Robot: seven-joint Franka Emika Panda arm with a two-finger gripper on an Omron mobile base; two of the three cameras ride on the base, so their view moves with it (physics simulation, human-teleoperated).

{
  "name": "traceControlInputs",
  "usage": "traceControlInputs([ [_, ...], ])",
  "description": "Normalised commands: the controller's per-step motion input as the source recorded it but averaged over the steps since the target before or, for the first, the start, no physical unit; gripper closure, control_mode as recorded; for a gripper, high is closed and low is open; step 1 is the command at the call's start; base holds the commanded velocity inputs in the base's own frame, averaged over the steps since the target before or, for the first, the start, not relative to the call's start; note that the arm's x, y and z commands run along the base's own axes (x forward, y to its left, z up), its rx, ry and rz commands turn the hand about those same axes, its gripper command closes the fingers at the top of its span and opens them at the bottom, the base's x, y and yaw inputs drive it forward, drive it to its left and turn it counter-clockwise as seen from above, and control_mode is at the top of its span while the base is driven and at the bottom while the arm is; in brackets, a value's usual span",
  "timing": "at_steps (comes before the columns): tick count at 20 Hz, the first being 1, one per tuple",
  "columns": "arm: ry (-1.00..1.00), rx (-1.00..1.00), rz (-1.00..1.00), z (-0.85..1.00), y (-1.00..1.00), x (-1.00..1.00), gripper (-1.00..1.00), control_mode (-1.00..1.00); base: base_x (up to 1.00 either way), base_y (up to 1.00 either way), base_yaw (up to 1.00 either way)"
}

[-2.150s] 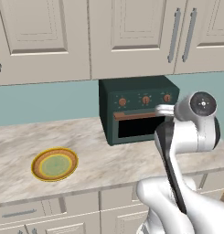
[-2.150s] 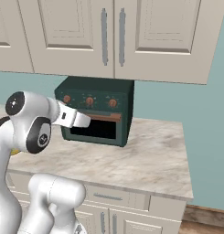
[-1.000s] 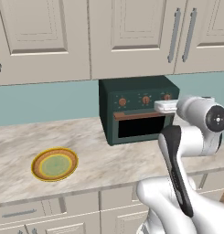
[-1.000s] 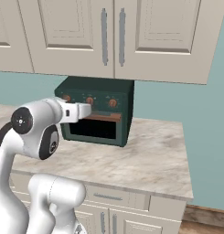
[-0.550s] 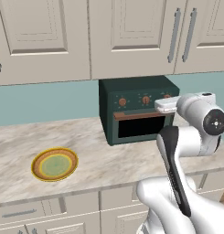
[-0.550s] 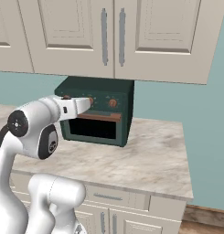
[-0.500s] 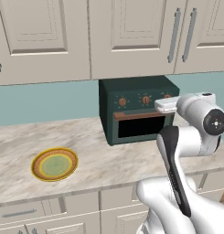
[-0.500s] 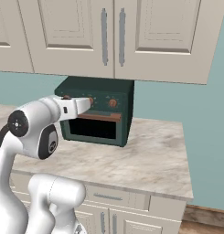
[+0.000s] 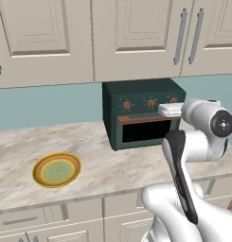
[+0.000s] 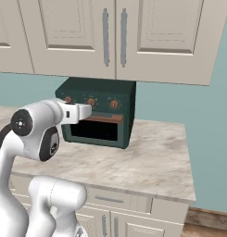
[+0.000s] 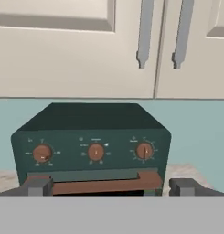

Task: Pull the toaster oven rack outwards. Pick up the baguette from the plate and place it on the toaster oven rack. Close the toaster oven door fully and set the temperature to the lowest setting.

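Note:
The dark green toaster oven (image 9: 141, 113) stands on the counter against the wall, its door (image 9: 148, 132) upright and shut. The reddish-brown handle (image 11: 102, 185) runs along the door's top edge, under three orange knobs (image 11: 96, 151). My gripper (image 11: 111, 187) is open and empty, level with the handle and a little in front of it, one fingertip (image 11: 38, 186) off each end. From the sides the gripper (image 9: 160, 109) (image 10: 90, 111) hovers before the oven's upper front (image 10: 98, 115). The orange-rimmed plate (image 9: 56, 169) lies bare at the left. The rack is hidden behind the door; the baguette is out of view.
Cream wall cabinets (image 9: 136, 38) with grey bar handles hang close above the oven. The marble counter (image 10: 147, 162) stretches right of the oven to an edge. Drawers (image 9: 51, 222) run below the counter's front. My own elbow (image 9: 217, 127) stands at the right of the oven.
Since two seconds ago the hand has risen and levelled in front of the oven's upper front. In the last half second it barely moved. The jaws stayed open.

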Motion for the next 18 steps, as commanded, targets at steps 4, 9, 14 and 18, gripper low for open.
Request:
traceControlInputs([
  [4,-0.17,-0.01,0.00,-0.43,0.00,0.25,-1.00,-1.00,0.00,0.00,0.00],
  [9,-0.08,-0.03,0.00,-0.42,0.00,0.27,-1.00,-1.00,0.00,0.00,0.00],
  [14,-0.07,-0.02,0.00,-0.49,0.00,0.21,-1.00,-1.00,0.00,0.00,0.00],
  [18,0.00,-0.02,0.00,-0.44,0.00,0.23,-1.00,-1.00,0.00,0.00,0.00],
])
